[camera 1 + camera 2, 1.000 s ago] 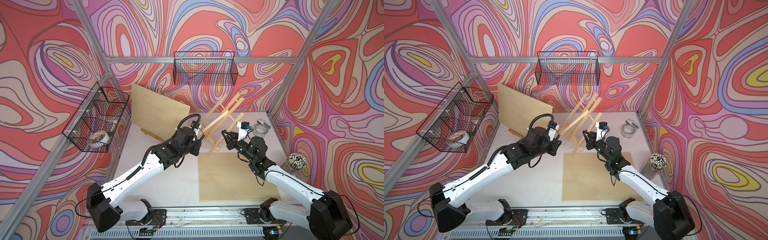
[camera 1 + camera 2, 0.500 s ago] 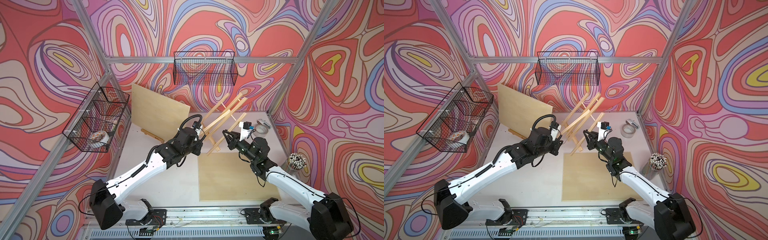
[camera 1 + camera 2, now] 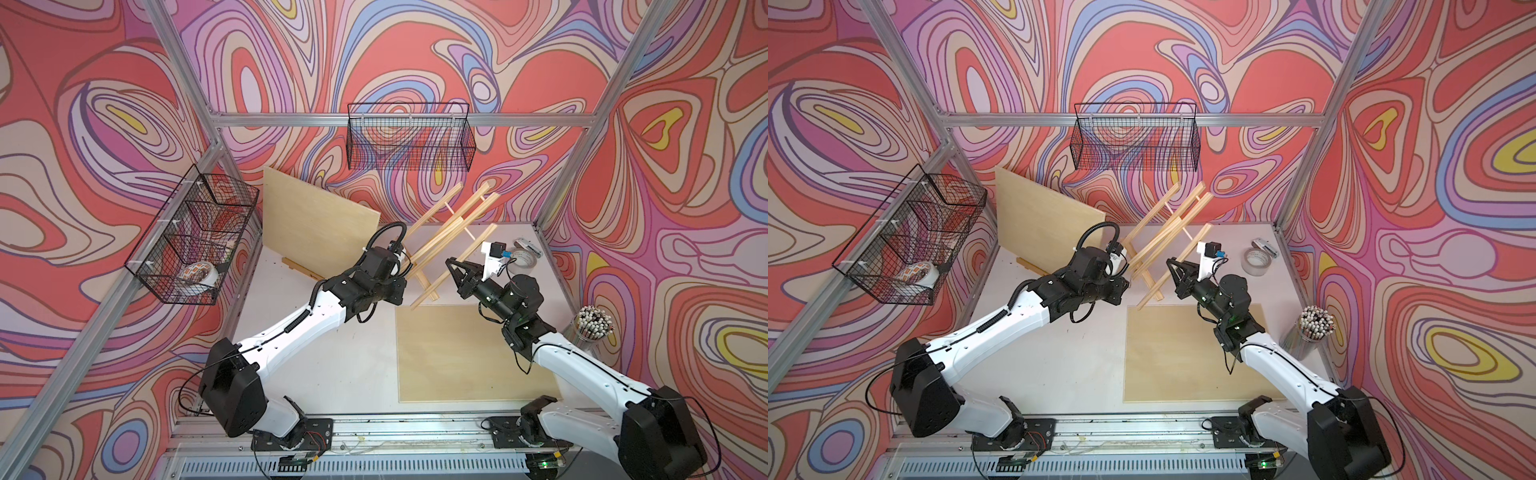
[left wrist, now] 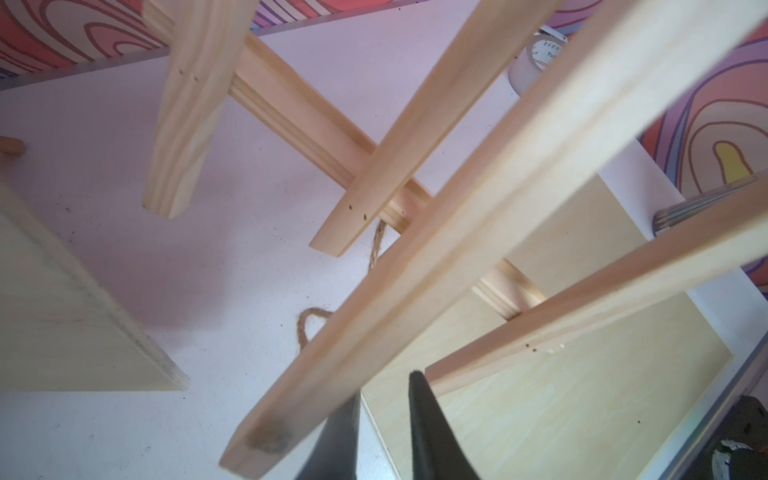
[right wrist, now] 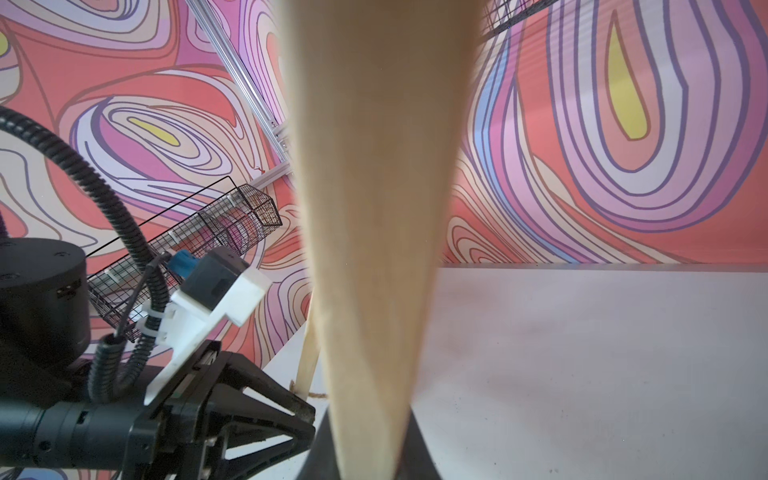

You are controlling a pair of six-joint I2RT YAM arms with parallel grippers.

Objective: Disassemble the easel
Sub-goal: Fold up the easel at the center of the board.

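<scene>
The white tabletop carries a plywood board lying flat at near right. A second plywood board leans against the far left corner. The wooden easel is tilted at the far middle, between the two arms. Its top leans toward the far wall, and its lower ends are just beyond the flat board's far left corner.

One wire basket hangs on the far wall and another wire basket on the left wall.

The right hand is clamped on the easel's right leg. The left hand is beside the easel's lower left slats, its fingers almost together with nothing visible between them.

A jar of pencils stands at the right edge and a tape roll lies at far right. A length of twine hangs from the easel onto the tabletop.
</scene>
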